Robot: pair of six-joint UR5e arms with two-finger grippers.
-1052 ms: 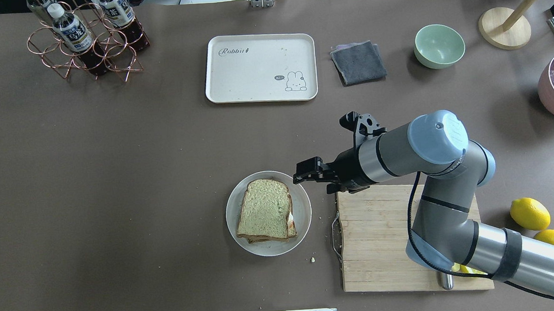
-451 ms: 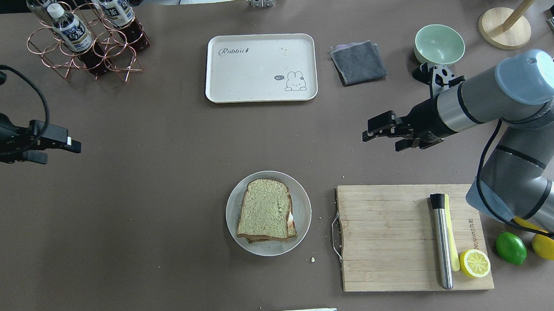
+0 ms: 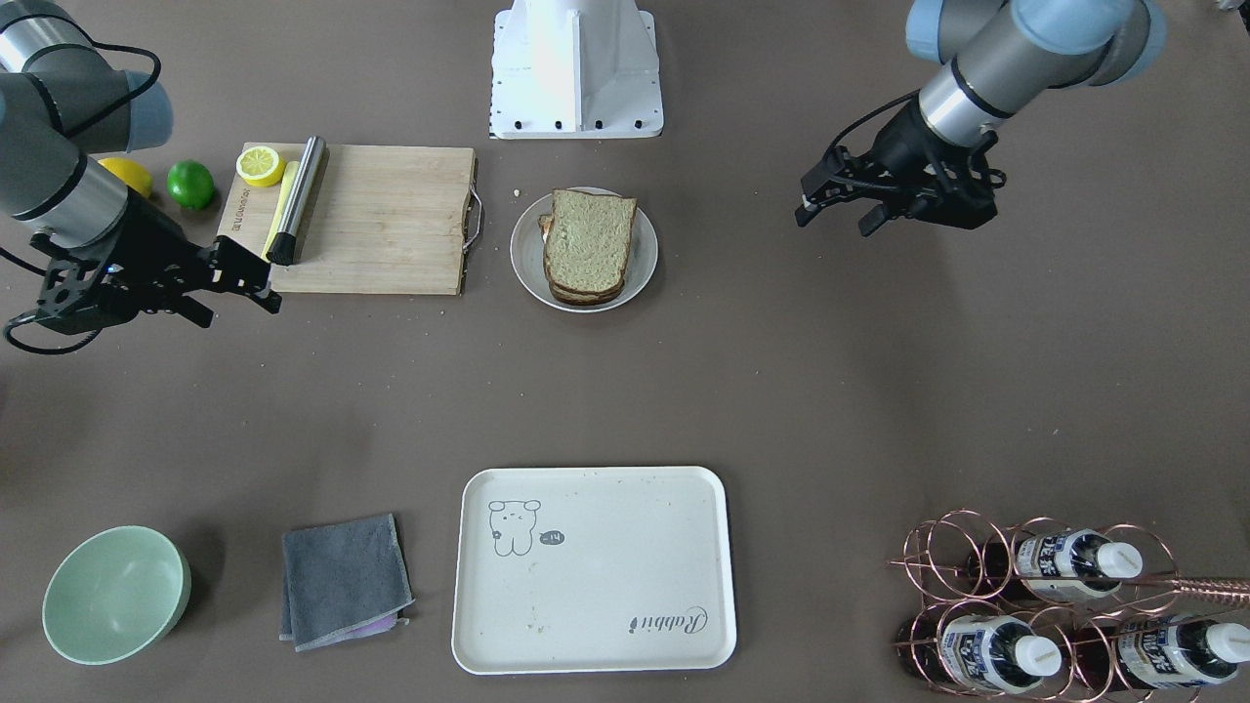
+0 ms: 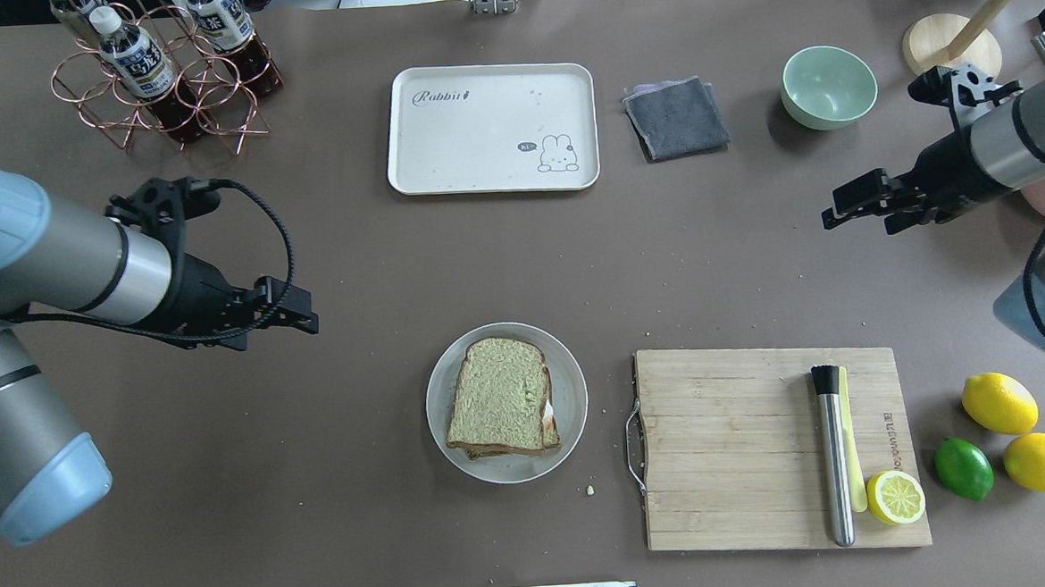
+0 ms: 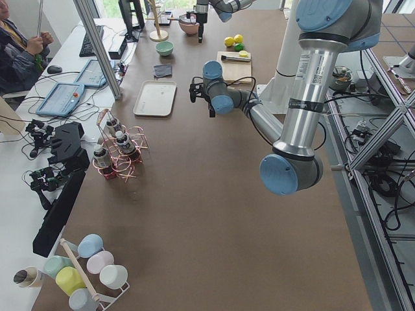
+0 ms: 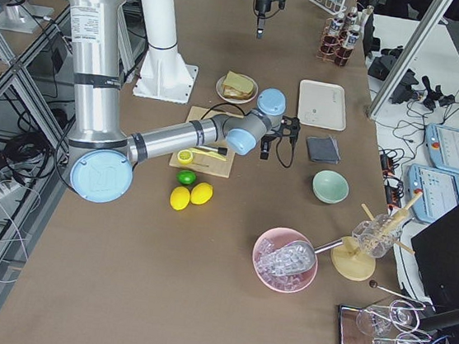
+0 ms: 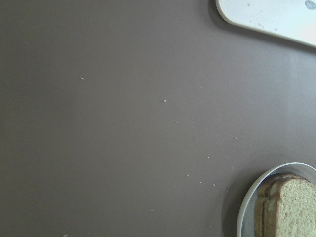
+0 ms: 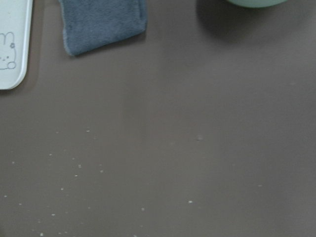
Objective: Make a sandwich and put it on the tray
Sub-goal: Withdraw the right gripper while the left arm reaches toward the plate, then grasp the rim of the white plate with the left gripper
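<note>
Nearest the robot, the sandwich (image 4: 501, 397) lies assembled on the round white plate (image 4: 571, 376), its top bread slice squared over the lower one and a bit of fried egg showing at the right edge. By that, the making looks done and only the move is left. Further out, the left end effector (image 4: 281, 331) hovers beside the plate's left, fingers parted and holding nothing. The right end effector (image 4: 859, 225) hangs well off to the right, likewise parted and empty. At the far side of the worktop (image 4: 318, 483), the cream tray (image 4: 479, 144) carries no sandwich yet.
</note>
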